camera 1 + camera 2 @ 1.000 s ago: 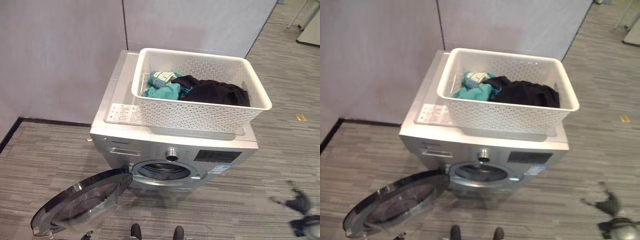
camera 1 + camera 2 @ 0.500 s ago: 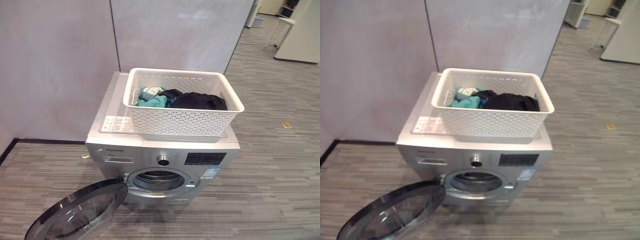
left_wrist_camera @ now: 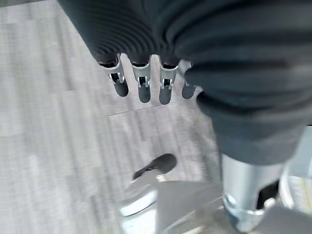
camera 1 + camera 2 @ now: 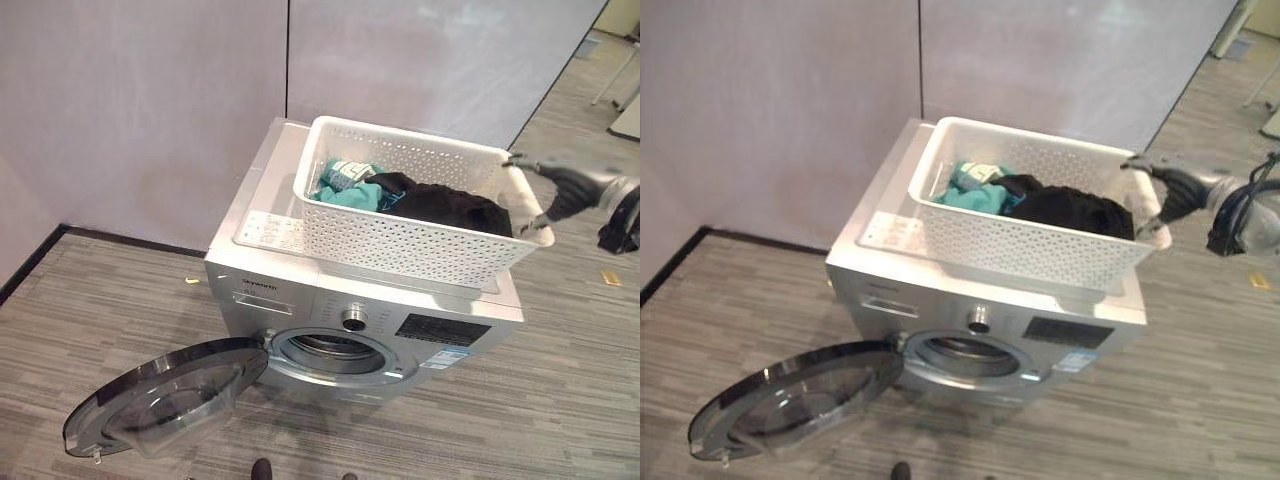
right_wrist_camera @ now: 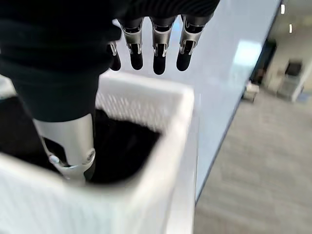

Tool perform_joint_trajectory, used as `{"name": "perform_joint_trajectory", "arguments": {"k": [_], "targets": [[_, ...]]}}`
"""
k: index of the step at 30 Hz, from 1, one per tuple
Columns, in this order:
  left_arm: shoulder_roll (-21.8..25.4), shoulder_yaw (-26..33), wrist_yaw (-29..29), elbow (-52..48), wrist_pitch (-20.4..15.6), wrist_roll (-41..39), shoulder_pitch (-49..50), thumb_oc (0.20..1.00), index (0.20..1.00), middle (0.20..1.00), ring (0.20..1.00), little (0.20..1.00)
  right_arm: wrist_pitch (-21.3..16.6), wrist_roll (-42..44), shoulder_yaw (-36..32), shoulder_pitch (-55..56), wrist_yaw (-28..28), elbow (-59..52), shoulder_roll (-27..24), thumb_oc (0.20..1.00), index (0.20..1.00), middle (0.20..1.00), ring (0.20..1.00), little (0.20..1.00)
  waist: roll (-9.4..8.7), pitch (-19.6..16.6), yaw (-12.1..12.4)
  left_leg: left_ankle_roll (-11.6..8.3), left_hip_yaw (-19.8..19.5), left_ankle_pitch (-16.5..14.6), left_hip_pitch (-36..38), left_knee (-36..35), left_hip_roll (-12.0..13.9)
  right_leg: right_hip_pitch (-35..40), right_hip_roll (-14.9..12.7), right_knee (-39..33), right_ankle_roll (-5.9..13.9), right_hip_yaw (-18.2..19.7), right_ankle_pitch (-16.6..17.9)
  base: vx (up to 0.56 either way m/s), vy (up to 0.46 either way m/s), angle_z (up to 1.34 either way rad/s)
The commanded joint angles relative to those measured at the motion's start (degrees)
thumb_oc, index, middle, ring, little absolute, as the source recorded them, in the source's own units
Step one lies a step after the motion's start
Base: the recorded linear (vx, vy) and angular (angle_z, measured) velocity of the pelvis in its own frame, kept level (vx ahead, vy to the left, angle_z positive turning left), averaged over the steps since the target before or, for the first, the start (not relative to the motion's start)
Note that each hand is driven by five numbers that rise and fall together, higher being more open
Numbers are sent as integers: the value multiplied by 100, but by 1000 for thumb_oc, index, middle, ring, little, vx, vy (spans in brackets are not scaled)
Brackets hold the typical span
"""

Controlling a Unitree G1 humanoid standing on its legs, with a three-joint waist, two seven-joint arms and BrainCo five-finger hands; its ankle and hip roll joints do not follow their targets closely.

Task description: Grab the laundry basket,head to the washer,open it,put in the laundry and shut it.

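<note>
The silver front-loading washer (image 4: 330,300) is taken as the landmark: it is set against the grey partition wall (image 4: 150,100), and its round glass door (image 4: 165,395) is swung fully open, low and to the left of the drum opening (image 4: 330,352), so that the way into the drum is left free for loading. On top of the washer the white perforated laundry basket (image 4: 400,235) is parked, slightly overhanging the right front edge, presumably so that both hands are freed and the laundry is kept within reach just above the opening. Inside the basket, a black garment (image 4: 450,205) is heaped toward the right side and a teal garment (image 4: 340,190) is bunched at the left; nothing is seen yet in the drum, so the loading step is judged not yet begun. The right hand (image 4: 560,190) is held at the basket's right rim, with its fingers (image 5: 156,53) extended and relaxed above the rim, gripping nothing, apparently poised for reaching the black garment. The left hand (image 3: 146,85) is hung over the grey striped floor (image 3: 48,122), fingers straight and empty.
</note>
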Motion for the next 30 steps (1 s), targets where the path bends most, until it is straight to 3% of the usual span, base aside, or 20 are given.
{"name": "perform_joint_trajectory", "arguments": {"k": [1,6,15,23,30], "targets": [[-214,-152,-226,221,-86,-66,72,1000,1000,1000,1000,1000,117,136,-263,74,61,329,216,1000,1000,1000,1000,1000,-92,-152,151,-281,-213,105,-15,9,282,128,-77,-7,357,316,89,0,0,0],[-261,-203,-198,199,-88,-96,72,1000,1000,1000,1000,1000,120,-239,-131,-110,-158,546,786,1000,1000,1000,1000,1000,-55,-135,250,-264,-227,88,-8,9,273,102,-103,-7,372,313,98,4,5,-1],[-269,-199,-33,167,-112,-129,-34,1000,1000,1000,1000,1000,191,-654,5,-787,-641,566,1310,1000,1000,1000,1000,1000,-58,-102,431,-230,-277,82,-91,9,229,-12,-165,-7,401,293,154,2,3,-1],[-182,-103,-52,277,-107,-197,5,1000,1000,1000,1000,1000,178,21,599,-1719,-368,451,1119,1000,1000,1000,1000,1000,-165,-123,499,-241,-322,92,-157,9,189,-51,-203,-7,415,235,165,4,2,1],[-65,43,-125,350,-92,-278,66,1000,1000,1000,1000,1000,278,720,1287,-2479,131,83,544,1000,1000,1000,1000,1000,-307,-167,442,-253,-395,82,-154,9,164,36,-199,-7,400,149,136,24,1,6]]}}
